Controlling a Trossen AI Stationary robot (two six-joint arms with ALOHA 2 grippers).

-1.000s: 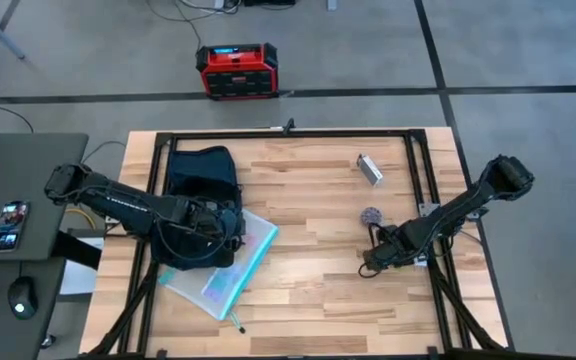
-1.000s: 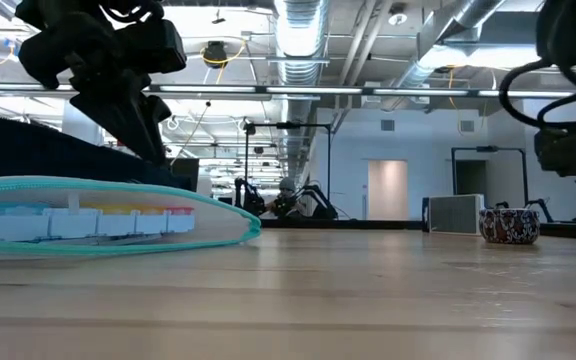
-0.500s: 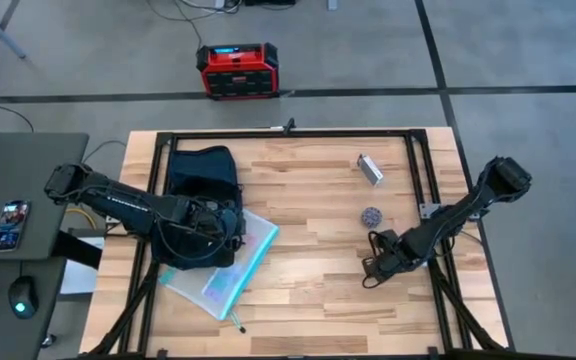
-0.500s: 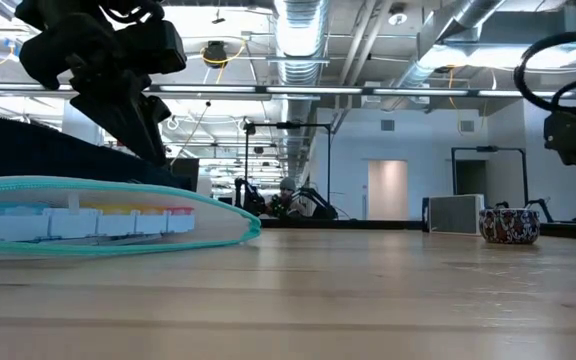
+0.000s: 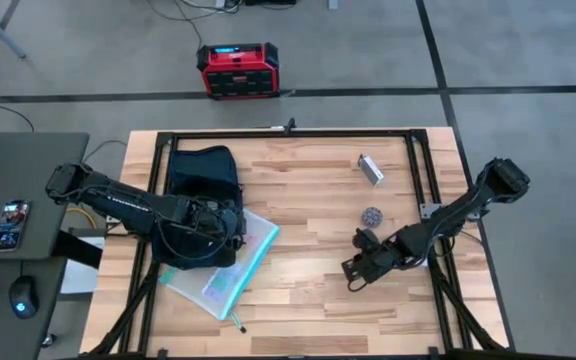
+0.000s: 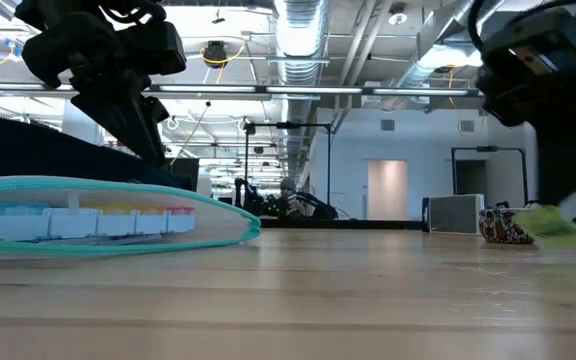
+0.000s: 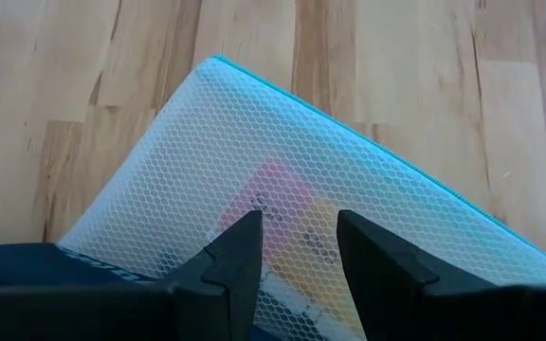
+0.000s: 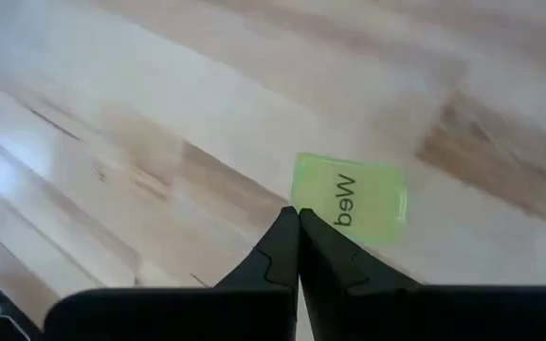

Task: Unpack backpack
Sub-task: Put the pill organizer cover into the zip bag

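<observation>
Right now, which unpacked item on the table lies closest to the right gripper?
The green tag marked "Wed", just beyond the right gripper. The silver rectangular case lies farther off, and the mesh zip pouch sits by the backpack.

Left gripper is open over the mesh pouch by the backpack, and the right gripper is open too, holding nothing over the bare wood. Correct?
Not quite. The right gripper is shut, not open, and a green tag marked "Wed" sits at its fingertips; the right wrist view shows this. The rest stands: the left gripper is open over the mesh pouch beside the backpack.
</observation>
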